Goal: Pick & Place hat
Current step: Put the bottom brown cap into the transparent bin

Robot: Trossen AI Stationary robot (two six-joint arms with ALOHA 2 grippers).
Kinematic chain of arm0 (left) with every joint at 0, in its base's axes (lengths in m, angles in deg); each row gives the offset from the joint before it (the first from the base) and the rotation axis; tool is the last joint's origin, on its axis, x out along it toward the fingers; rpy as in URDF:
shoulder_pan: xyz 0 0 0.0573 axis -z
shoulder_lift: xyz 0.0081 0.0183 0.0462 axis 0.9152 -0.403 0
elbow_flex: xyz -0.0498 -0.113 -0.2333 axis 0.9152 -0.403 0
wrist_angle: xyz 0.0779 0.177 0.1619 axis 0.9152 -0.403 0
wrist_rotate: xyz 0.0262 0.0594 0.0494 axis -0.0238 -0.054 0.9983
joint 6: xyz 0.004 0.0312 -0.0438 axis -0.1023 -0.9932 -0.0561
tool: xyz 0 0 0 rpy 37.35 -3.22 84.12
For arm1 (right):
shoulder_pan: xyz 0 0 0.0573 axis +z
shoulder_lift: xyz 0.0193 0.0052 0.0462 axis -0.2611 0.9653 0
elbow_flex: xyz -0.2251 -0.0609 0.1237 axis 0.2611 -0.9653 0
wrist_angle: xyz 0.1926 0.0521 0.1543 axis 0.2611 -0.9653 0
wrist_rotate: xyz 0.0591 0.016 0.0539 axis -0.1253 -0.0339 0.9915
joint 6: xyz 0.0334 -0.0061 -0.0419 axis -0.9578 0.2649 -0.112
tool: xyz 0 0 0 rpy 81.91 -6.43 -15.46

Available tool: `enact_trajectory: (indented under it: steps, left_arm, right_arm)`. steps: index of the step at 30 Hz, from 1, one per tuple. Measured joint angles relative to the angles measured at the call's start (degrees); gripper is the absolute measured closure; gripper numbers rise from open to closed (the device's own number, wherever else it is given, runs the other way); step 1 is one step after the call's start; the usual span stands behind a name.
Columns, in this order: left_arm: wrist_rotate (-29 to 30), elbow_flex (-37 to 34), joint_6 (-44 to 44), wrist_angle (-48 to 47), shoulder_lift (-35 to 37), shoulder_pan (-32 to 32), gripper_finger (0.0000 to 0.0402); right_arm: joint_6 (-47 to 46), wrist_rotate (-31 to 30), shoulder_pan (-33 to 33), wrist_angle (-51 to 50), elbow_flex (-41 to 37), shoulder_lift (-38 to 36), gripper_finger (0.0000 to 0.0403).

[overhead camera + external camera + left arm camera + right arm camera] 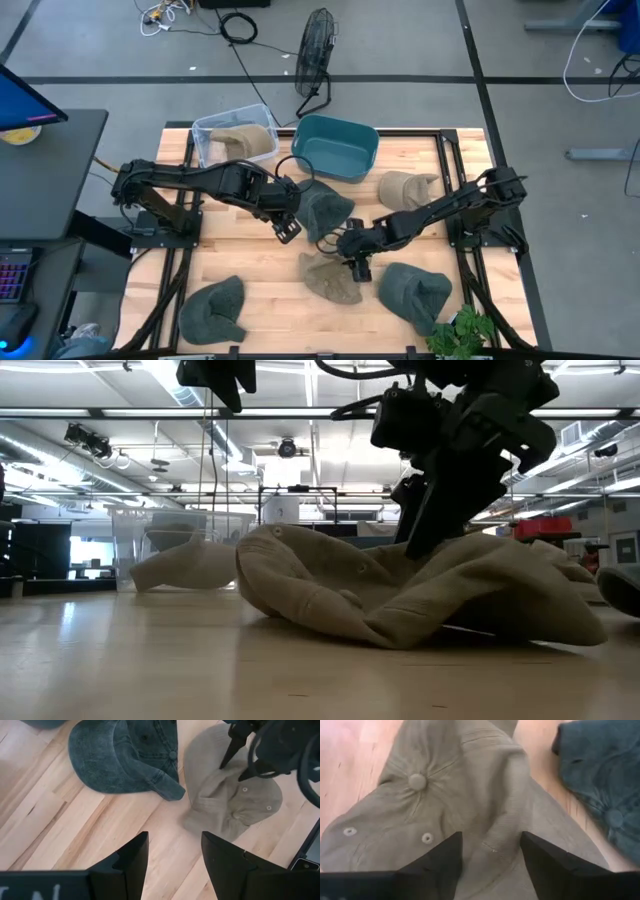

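My right gripper point(490, 855) sits low over the tan cap point(332, 278) near the front middle of the table, its two dark fingers point(547, 862) spread apart with the cap's fabric showing between them. Through the right wrist camera I see the cap's crown button point(417, 781) and two eyelets just ahead of the fingers, and the cloth is rumpled into folds. From the table-level camera the same cap point(400, 595) lies crumpled on the wood, with the right gripper point(440, 525) coming down onto its top; I cannot tell whether the fingers press into the fabric or only touch it.

My left gripper point(288, 229) hangs above bare wood just left of the dark green cap point(325, 212), fingers point(127, 862) parted and holding nothing. Its wrist camera shows that green cap point(125, 757) beside the tan one point(230, 802), their edges nearly meeting.

Farther out, I count another tan cap point(403, 187) toward the right rear, a green cap point(415, 292) at front right, and one more point(215, 307) at front left. A teal bin point(335, 146) stands at the rear middle, and beside it a clear bin point(232, 134) with a tan cap inside.
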Motion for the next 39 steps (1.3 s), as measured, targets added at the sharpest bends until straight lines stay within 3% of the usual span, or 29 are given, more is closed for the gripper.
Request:
enact_trajectory:
  steps: [2,6,8,15,25,34,39]
  left_arm:
    - [-0.4,0.0,0.0,0.0,0.0,0.0,0.0213]
    - [-0.6,0.0,0.0,0.0,0.0,0.2,0.0213]
    - [-0.6,0.0,0.0,0.0,0.0,0.3,0.0213]
    - [-0.6,0.0,-3.0,2.2,0.0,1.6,0.0213]
    - [-0.2,0.0,-13.8,13.8,0.1,2.2,0.0213]
    - [6.5,0.0,-16.7,13.9,0.0,2.2,0.0213]
    - [11.9,0.0,-17.2,13.8,0.0,2.2,0.0213]
  right_arm:
    - [-1.9,-0.1,-0.2,-0.6,0.0,-0.5,0.0247]
    - [-6.0,0.8,-0.9,-2.1,0.4,-1.4,0.0360]
    - [-6.8,1.1,-1.4,-4.3,1.5,-2.1,0.0388]
    - [-7.2,-0.1,-4.8,-14.5,10.7,-5.3,0.0394]
    - [-2.4,-0.5,-9.9,-18.5,25.2,-5.6,0.0399]
    - [-2.3,-0.8,-12.0,-17.9,32.4,-5.5,0.0401]
    - [-2.8,2.4,-12.1,-18.4,33.6,-5.5,0.0402]
